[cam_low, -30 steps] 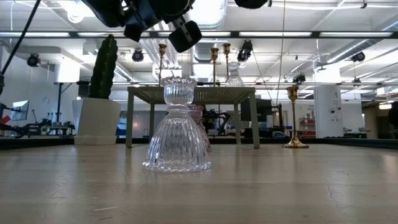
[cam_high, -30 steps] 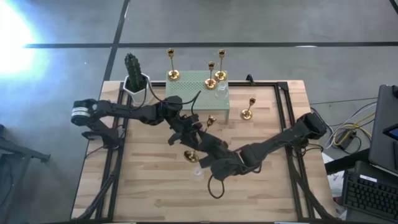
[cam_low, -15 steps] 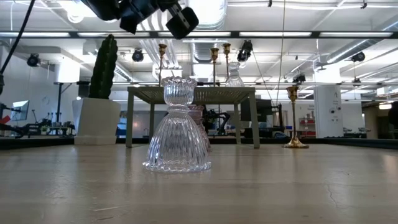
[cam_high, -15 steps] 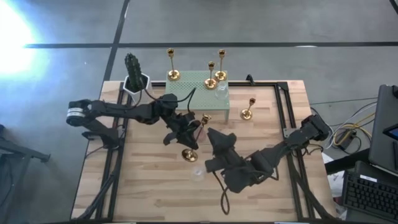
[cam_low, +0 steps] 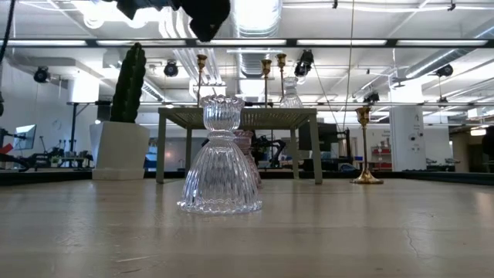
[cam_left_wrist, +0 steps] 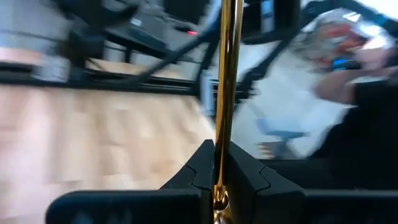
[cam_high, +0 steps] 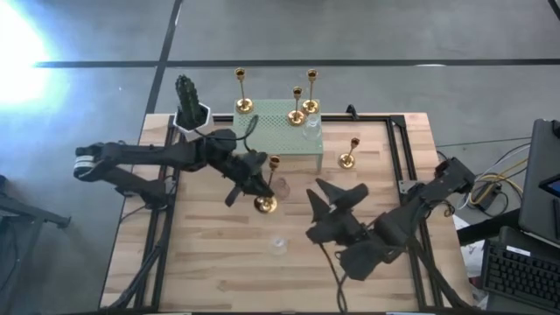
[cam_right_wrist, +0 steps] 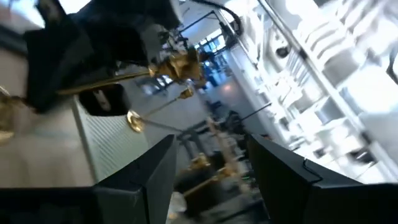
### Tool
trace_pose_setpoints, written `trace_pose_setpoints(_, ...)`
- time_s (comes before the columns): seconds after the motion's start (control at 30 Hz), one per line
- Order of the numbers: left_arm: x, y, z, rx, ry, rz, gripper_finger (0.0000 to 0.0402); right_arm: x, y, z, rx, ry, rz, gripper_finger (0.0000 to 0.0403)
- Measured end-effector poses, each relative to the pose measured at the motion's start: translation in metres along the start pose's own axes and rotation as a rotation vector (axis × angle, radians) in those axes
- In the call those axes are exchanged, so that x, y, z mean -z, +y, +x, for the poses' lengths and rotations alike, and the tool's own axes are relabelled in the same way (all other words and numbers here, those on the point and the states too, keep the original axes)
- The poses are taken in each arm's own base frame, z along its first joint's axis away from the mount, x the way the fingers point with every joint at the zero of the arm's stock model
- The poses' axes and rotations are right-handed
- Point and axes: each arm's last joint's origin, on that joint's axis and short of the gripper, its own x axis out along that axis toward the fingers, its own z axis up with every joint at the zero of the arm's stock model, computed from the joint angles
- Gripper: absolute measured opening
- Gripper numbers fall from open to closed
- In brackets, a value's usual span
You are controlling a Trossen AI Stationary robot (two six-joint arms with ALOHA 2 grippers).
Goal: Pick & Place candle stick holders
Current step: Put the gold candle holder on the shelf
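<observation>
My left gripper (cam_high: 255,182) is shut on a gold candle stick holder (cam_high: 268,185) above the table's middle, in front of the green stand (cam_high: 278,133). My right gripper (cam_high: 339,194) hangs open to its right and touches nothing. A clear glass holder (cam_low: 221,158) stands on its flared base near the front, with a pinkish one (cam_low: 248,154) behind it. Three gold holders (cam_high: 297,114) and a clear one (cam_high: 311,131) stand on the green stand. Another gold holder (cam_high: 348,159) stands on the table to the stand's right. My left gripper pinches the gold holder's slim stem (cam_left_wrist: 222,155) between its two fingers, in the stem's lower part, above a gold bulge (cam_left_wrist: 219,202). The fingers come about level from the table's left and lie across the stem. The holder is lifted clear and tilted, its round base (cam_high: 265,205) toward the near edge.
A cactus in a white pot (cam_high: 188,103) stands at the table's far left corner, beside the green stand. Black rails (cam_high: 398,166) run along the table's right and left sides. Bare wood (cam_high: 210,254) lies on the near half of the table, around the clear glass holder.
My right gripper has opened, let go of the gold holder, risen, rolled over and drawn back toward the table's right edge. My left gripper has carried the holder up and toward the far left; the holder now stands steeper, out of the low view.
</observation>
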Motion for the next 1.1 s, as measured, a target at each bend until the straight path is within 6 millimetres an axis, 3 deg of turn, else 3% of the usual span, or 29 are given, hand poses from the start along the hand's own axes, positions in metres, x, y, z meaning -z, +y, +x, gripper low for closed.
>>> trace_pose_setpoints(0.17, -0.005, -0.01, -0.019, -0.269, -0.022, 0.161, 0.0022, 0.022, -0.009, -0.014, -0.031, -0.031, 0.237, 0.0193)
trace_pose_setpoints(0.27, -0.008, -0.013, -0.029, -0.424, -0.049, 0.238, 0.0022, 0.044, -0.013, -0.018, -0.164, -0.022, 0.393, 0.0188)
trace_pose_setpoints(0.4, -0.01, -0.009, -0.035, -0.653, -0.071, 0.314, 0.0022, 0.08, -0.015, -0.012, -0.34, 0.165, 0.555, 0.0179)
trace_pose_setpoints(0.53, -0.011, 0.002, -0.038, -0.88, -0.067, 0.348, 0.0022, 0.114, -0.007, -0.01, -0.284, 0.29, 0.65, 0.017)
trace_pose_setpoints(0.83, -0.015, 0.046, -0.039, -1.028, -0.19, 0.26, 0.0022, 0.173, 0.007, -0.01, -0.199, 0.395, 0.894, 0.0145)
trace_pose_setpoints(1.1, -0.019, 0.069, -0.043, -1.098, -0.327, 0.197, 0.0022, 0.2, -0.005, -0.009, -0.194, 0.423, 1.015, 0.0133)
